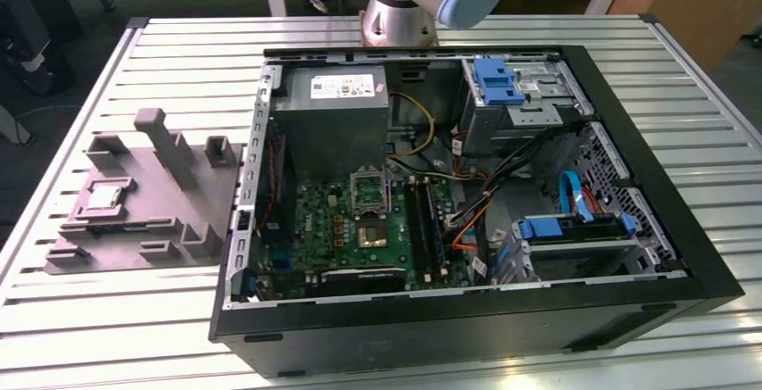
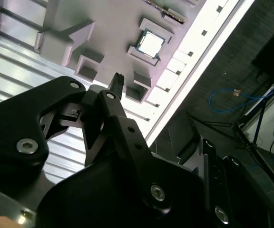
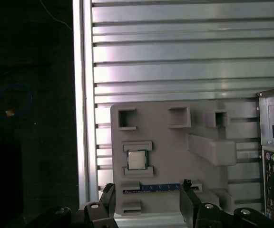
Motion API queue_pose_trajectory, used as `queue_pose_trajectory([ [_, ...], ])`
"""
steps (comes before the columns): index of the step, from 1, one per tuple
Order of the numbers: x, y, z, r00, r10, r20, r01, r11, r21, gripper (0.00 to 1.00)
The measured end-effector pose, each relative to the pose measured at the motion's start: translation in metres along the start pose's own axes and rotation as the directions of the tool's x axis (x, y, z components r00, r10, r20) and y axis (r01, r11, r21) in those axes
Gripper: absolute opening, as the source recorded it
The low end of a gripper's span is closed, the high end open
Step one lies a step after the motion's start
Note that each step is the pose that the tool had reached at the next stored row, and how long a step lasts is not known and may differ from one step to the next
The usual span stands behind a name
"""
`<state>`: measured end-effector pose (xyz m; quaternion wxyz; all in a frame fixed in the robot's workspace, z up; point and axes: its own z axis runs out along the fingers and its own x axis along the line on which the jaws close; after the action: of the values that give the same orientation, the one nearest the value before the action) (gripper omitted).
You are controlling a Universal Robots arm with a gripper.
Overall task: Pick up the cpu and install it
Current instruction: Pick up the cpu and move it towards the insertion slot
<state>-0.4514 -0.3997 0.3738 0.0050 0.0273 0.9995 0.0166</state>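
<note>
The cpu (image 3: pixel 137 160) is a small silvery square chip lying flat in a recess of the grey moulded tray (image 3: pixel 175 152). In the second wrist view the cpu (image 2: pixel 151 44) sits in the same recess, beyond a black fingertip (image 2: pixel 118 78). In the exterior view the cpu (image 1: pixel 105 195) rests on the tray (image 1: pixel 143 220) at that view's left, beside the open computer case (image 1: pixel 476 310). My gripper (image 3: pixel 146 202) hovers well above the tray, open, with nothing between its fingers. The green motherboard (image 1: pixel 357 220) lies exposed inside the case.
The tray has several raised blocks (image 3: pixel 210 148) and a blue-edged strip (image 3: pixel 158 187) in a slot near the cpu. The slatted metal table (image 3: pixel 184 57) ends at an edge (image 3: pixel 82 95) close to the tray. Cables (image 1: pixel 476 203) and drive cages (image 1: pixel 572 238) crowd the case.
</note>
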Motion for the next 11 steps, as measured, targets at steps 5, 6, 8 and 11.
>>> queue_pose_trajectory([
  [5,0.0,-0.0002,0.0044,0.9992,-0.038,-0.0075,0.038,0.9993,0.0001,0.65],
  [6,0.0,-0.0002,0.0045,0.9992,-0.039,-0.0075,0.039,0.9993,0.0,0.65],
  [8,0.0,-0.0002,0.0046,0.9992,-0.039,-0.0074,0.039,0.9993,0.0,0.65],
  [11,0.0,-0.0002,0.005,0.9992,-0.039,-0.0074,0.039,0.9993,-0.0001,0.65],
])
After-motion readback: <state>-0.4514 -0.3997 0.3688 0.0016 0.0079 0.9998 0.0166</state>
